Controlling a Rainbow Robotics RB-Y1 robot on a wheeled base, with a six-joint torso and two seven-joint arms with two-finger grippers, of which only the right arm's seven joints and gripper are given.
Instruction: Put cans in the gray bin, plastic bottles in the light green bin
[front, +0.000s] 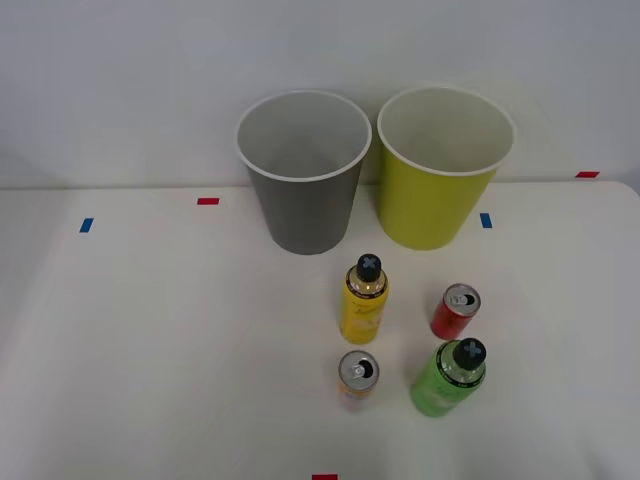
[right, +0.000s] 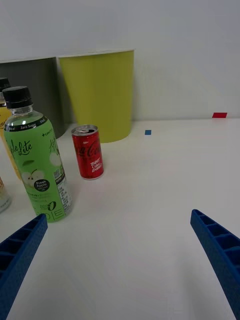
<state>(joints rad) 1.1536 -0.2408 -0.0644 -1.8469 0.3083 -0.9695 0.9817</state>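
Note:
The gray bin (front: 303, 175) and the light green bin (front: 440, 170) stand side by side at the back of the white table, both upright. In front of them are the yellow bottle (front: 364, 300), the red can (front: 455, 311), the orange-yellow can (front: 357, 376) and the green bottle (front: 449, 378), all upright. In the right wrist view my right gripper (right: 120, 250) is open, low over the table, with nothing between its fingers (right: 220, 250). The green bottle (right: 40, 160) stands just ahead of one finger, the red can (right: 88, 152) behind it, then the light green bin (right: 100, 92) and the gray bin (right: 30, 85).
Small red tape marks (front: 208, 201) and blue tape marks (front: 486, 220) dot the white table (front: 150, 350). A pale wall rises right behind the bins. The table's left half is bare.

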